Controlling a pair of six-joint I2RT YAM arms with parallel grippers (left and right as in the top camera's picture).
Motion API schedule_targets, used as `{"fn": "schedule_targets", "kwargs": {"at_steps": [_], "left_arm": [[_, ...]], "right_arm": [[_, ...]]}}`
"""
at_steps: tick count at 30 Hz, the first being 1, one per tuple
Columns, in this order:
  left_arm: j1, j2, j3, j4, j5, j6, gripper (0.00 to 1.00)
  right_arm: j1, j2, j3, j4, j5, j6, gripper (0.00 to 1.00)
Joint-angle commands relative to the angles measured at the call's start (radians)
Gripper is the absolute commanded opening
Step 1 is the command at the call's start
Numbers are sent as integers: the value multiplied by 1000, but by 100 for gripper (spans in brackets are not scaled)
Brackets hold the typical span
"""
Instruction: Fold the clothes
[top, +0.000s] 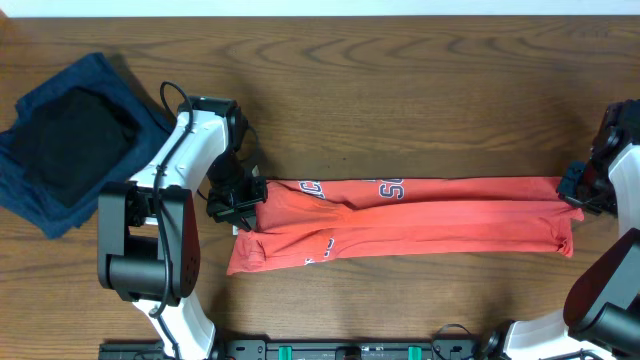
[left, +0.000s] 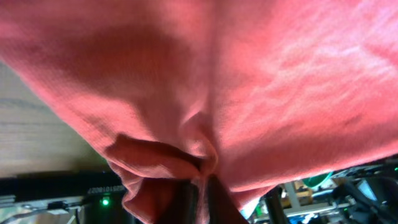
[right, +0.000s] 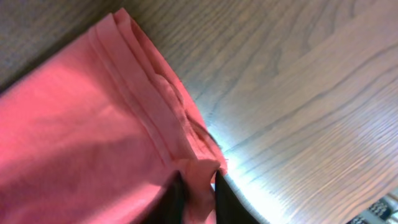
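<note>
On the brown wooden worktop (top: 420, 100), the coral-red T-shirt (top: 430, 225) lies folded into a long band stretched between the two arms. The left end effector (top: 248, 204) pinches one end of it, and the right end effector (top: 574, 194) pinches the opposite hem.

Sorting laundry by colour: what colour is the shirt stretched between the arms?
The T-shirt is coral red with white lettering; the overhead view shows it best.

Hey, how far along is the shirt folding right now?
Done: the coral-red T-shirt lies on the table folded lengthwise into a long strip. In hand: the left gripper and right gripper each pinch one end of it. Left, likely: folding the strip crosswise into a compact bundle.
</note>
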Motion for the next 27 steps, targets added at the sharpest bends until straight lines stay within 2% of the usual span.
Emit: {"fn": "schedule_targets", "kwargs": {"at_steps": [1, 6, 9, 13, 19, 27], "left_arm": [[2, -9, -6, -37, -11, 9, 32], [2, -10, -6, -81, -11, 17, 33], [2, -11, -6, -76, -11, 25, 33], [2, -11, -6, -33, -11, 24, 33], [2, -11, -6, 40, -11, 24, 33], [2, -11, -6, 158, 1, 7, 34]], "right_arm": [[-15, -9, -15, -7, 36, 6, 24], [-27, -9, -19, -7, 26, 6, 31], [-34, -8, -20, -4, -11, 1, 41], [-40, -3, -37, -3, -87, -71, 51], [-58, 14, -82, 29, -122, -109, 59], [-91, 16, -170, 147, -124, -112, 62]]}}
